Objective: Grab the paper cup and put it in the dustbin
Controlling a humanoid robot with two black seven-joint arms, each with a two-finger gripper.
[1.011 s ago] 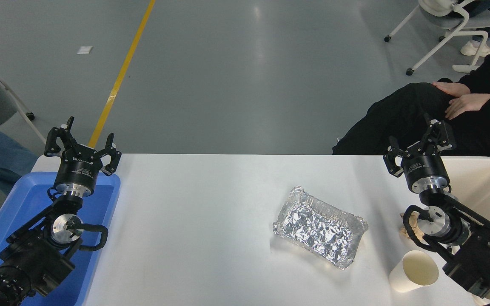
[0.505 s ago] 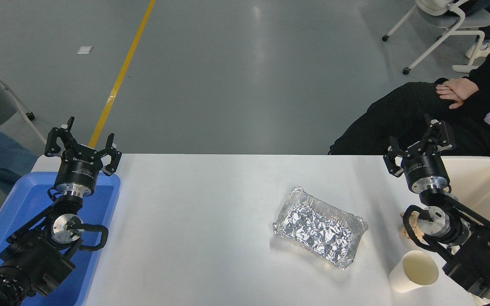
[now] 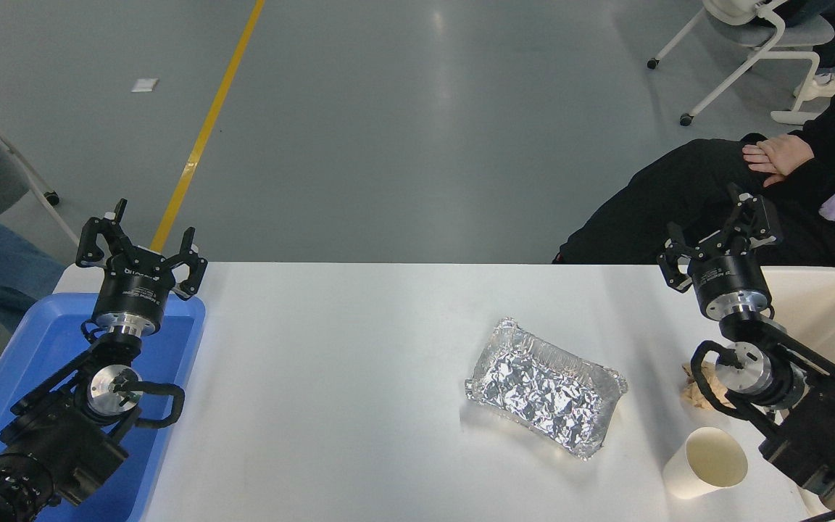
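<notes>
The paper cup (image 3: 707,462) stands upright on the white table (image 3: 359,377), mouth toward the camera, just right of the near corner of the foil tray (image 3: 544,386). The dustbin (image 3: 834,322) sits right of the tray at the table's edge. The right gripper (image 3: 720,232) hangs above the table's far edge, beyond the tray and well apart from the cup, jaws apart, holding nothing. A crumpled tan wad (image 3: 700,384) lies between tray and dustbin. The left gripper (image 3: 140,243) is parked far left of the tray, over the blue tray (image 3: 33,348), its 2 fingers spread.

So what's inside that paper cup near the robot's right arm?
The paper cup stands upright with its mouth open toward the camera. Its visible inner wall is bare cream, with nothing in it. The near wall hides part of its bottom.
</notes>
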